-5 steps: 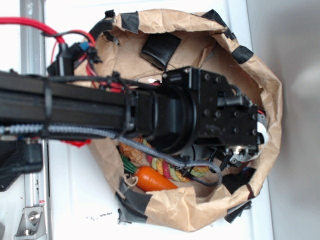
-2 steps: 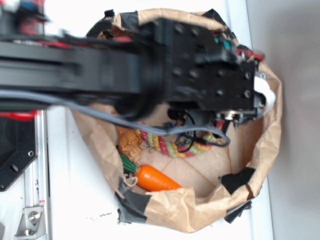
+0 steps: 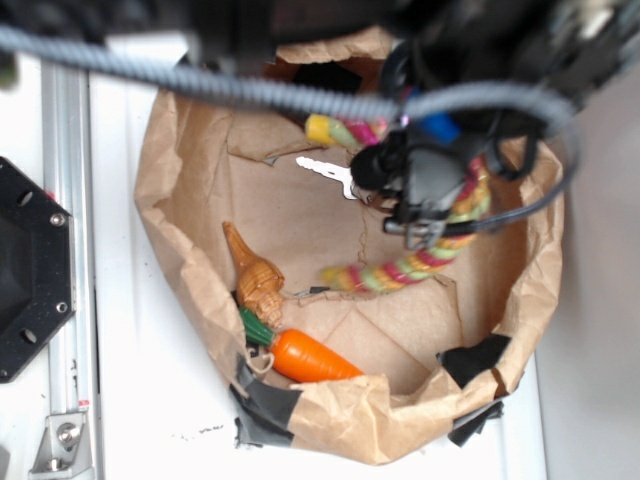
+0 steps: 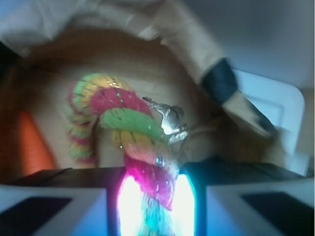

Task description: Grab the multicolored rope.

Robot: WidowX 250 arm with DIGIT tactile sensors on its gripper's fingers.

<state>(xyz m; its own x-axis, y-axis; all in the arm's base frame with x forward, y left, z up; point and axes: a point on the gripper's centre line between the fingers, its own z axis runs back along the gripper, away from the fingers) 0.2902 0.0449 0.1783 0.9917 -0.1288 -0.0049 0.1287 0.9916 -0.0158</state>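
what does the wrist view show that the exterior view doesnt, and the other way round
Only the wrist view shows the grip itself: the gripper closed on the rope, the cord pinched between its two fingers.

Only the exterior view shows the whole paper bag, the seashell lying by the carrot at its lower edge, and the rope's full curve hanging lifted below the gripper.

Both show the rope, the metal key, the bag's brown paper and some orange of the carrot; in the wrist view that orange is only a blur at left.
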